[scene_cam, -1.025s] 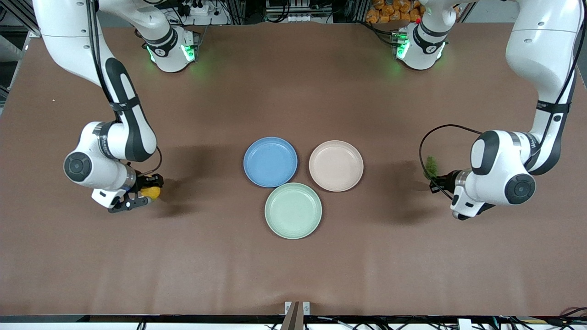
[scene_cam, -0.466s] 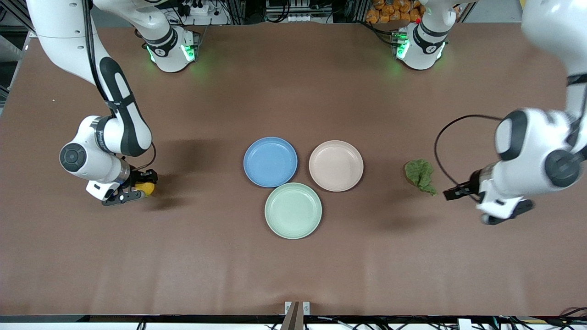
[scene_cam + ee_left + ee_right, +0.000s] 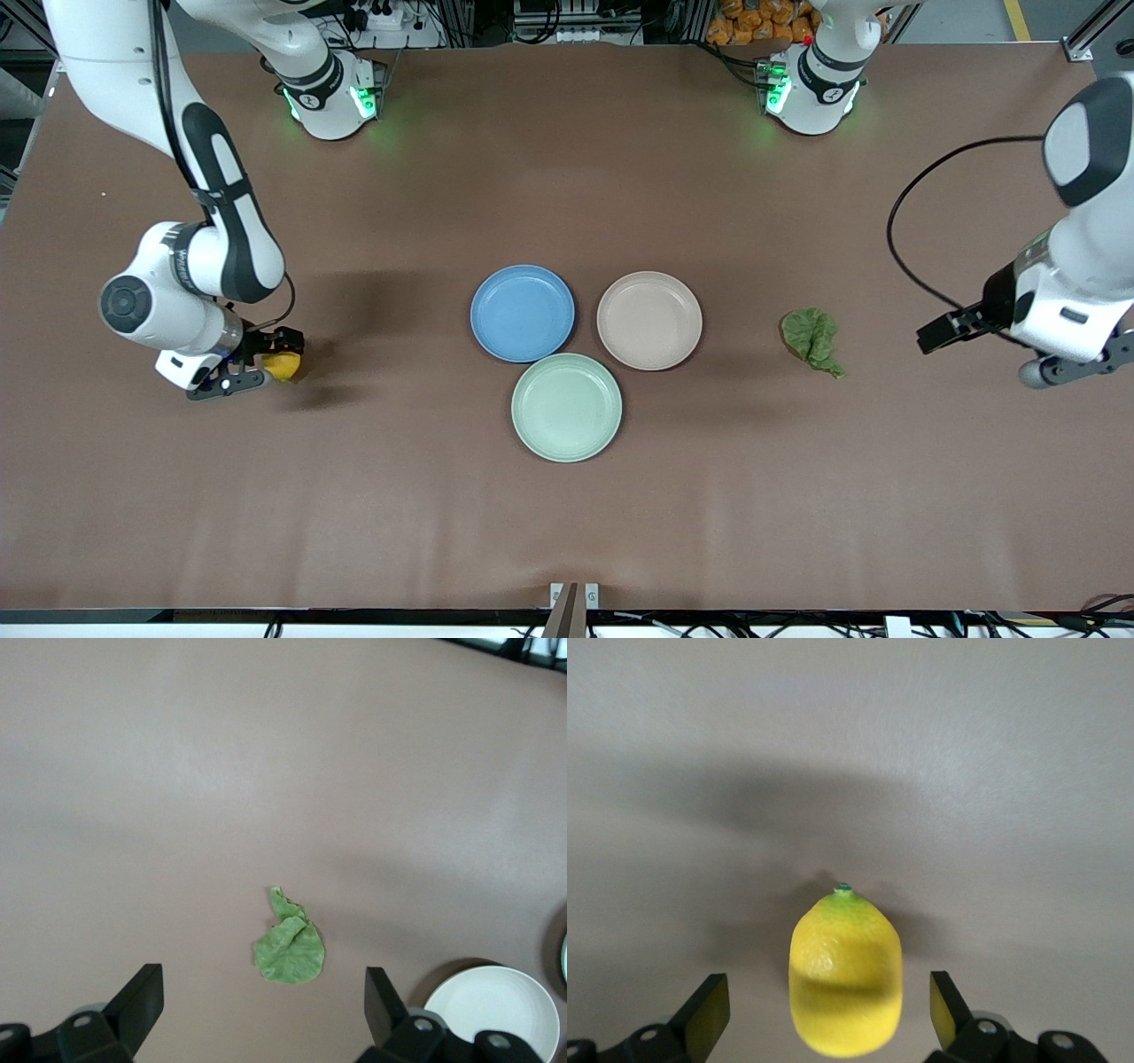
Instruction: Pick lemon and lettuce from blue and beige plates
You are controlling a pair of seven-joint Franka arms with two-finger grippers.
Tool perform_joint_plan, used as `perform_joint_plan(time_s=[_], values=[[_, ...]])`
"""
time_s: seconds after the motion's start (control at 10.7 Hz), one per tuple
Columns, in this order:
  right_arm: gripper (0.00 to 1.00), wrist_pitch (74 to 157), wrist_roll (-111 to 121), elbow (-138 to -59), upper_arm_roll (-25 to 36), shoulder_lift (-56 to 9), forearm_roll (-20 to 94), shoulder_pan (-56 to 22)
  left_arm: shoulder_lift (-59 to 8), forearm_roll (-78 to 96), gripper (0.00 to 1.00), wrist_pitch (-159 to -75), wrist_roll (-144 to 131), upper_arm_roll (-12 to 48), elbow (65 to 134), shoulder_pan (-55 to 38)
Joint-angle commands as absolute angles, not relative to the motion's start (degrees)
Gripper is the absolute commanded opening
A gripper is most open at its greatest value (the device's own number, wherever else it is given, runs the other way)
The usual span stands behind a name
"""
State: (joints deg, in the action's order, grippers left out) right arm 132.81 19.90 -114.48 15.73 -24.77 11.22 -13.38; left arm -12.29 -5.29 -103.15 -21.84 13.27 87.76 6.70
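Observation:
The lemon [image 3: 284,365] lies on the brown table near the right arm's end, off the plates. My right gripper [image 3: 260,363] is open around it; in the right wrist view the lemon [image 3: 846,973] sits between the spread fingertips [image 3: 709,1014] of the right gripper [image 3: 824,1017], touching neither. The lettuce [image 3: 810,338] lies flat on the table beside the beige plate [image 3: 649,320], toward the left arm's end. My left gripper [image 3: 992,353] is open and empty, raised over the table past the lettuce [image 3: 290,948]. The blue plate [image 3: 522,313] is empty, as is the beige one.
A mint-green plate [image 3: 566,407] touches the blue plate, nearer the front camera. The beige plate's rim [image 3: 493,1014] shows in the left wrist view beside the left gripper [image 3: 263,1010]. The arm bases stand along the table's back edge.
The left gripper let the lettuce go onto the table, then rose and drew away toward the left arm's end. The right arm shifted slightly toward its own end with the lemon.

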Motion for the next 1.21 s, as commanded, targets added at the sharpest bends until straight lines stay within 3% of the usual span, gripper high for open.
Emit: perform_joint_plan(time_s=[0.0, 0.84, 1.12], values=[[1.0, 125.8, 12.51, -113.73, 14.77, -18.21, 11.25, -11.08, -9.06, -6.41, 1.0, -101.08, -19.16, 12.92, 88.24, 7.03], [1.0, 103.12, 3.6, -113.73, 7.13, 1.38, 7.04, -1.95, -4.67, -5.1, 1.0, -95.02, -18.19, 13.1, 87.63, 7.74], [1.0, 96.18, 3.6, -109.18, 5.1, 3.78, 6.59, -0.97, -3.6, -3.69, 1.0, -94.31, -17.75, 12.92, 87.63, 6.42]])
